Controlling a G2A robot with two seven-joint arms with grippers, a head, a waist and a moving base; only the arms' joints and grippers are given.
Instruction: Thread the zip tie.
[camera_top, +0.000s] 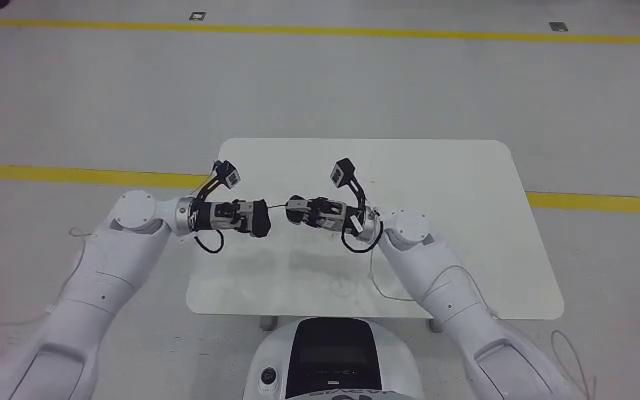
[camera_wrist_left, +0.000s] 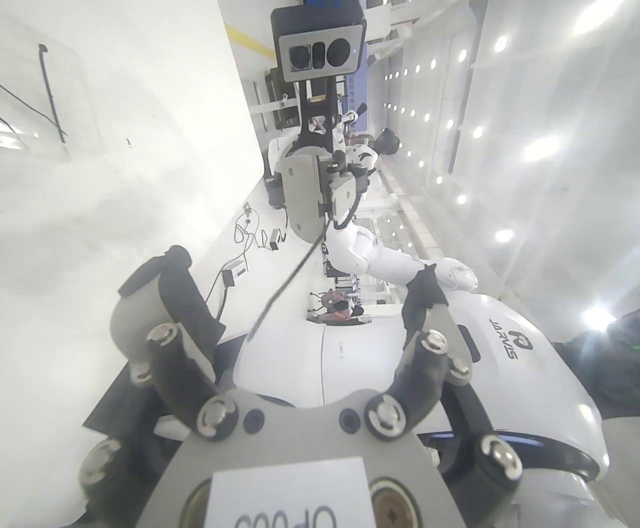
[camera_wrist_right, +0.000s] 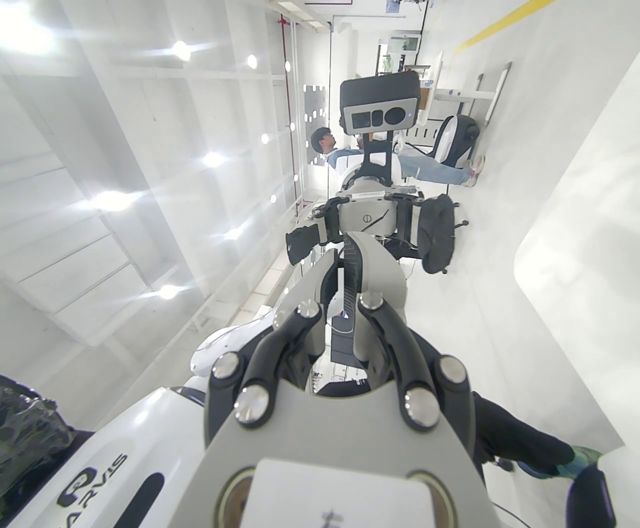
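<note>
- Black zip tie (camera_wrist_left: 289, 280): thin, bendy plastic strap, slightly bowed, in the air above the white table (camera_top: 450, 200), between both grippers.
- Right gripper (camera_wrist_right: 347, 245): fingers clamped on one end.
- Left gripper (camera_wrist_left: 300, 265): fingers spread wide, empty, with the free tip hanging between them.
- Suggest pinching close to the tip, since the strap looks springy and may deflect.

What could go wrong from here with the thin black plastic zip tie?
1. The thin black plastic zip tie is held only by the shut right gripper. Its long free part may sag or swing off line.
2. The left gripper is open, and the tie's tip seems to lie between its fingers. Closing may miss or bend the tip.
</note>
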